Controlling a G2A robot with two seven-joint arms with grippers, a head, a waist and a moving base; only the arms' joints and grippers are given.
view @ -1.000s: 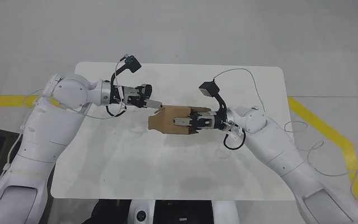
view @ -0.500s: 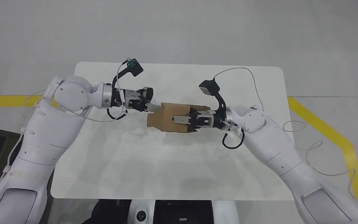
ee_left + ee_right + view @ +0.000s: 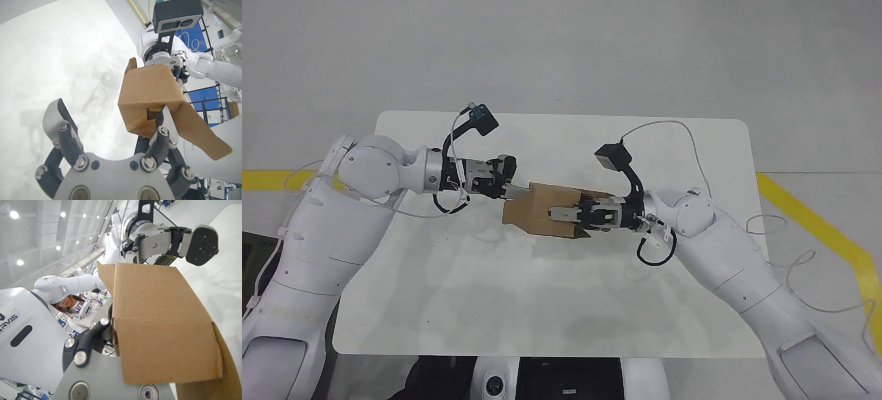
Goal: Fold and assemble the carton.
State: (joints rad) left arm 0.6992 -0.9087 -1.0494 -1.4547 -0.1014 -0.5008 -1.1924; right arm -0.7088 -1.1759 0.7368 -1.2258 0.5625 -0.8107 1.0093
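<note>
Carton [image 3: 532, 208] over desk [image 3: 542, 300] centre, clamped in right gripper [image 3: 560, 214]. Left gripper [image 3: 112, 105] wide open, one fingertip [image 3: 166, 117] on end panel. Risk: off-axis push twists carton in clamp, or creases loose flap [image 3: 200, 132].

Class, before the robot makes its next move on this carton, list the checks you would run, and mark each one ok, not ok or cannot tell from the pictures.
1. Right gripper shut on the carton: ok.
2. Left gripper open, fingers apart: ok.
3. One left finger touching the carton's end panel beside the slot: ok.
4. End flap tucked in: not ok, it sticks out unfolded.
5. Carton lifted clear of the table: cannot tell.
</note>
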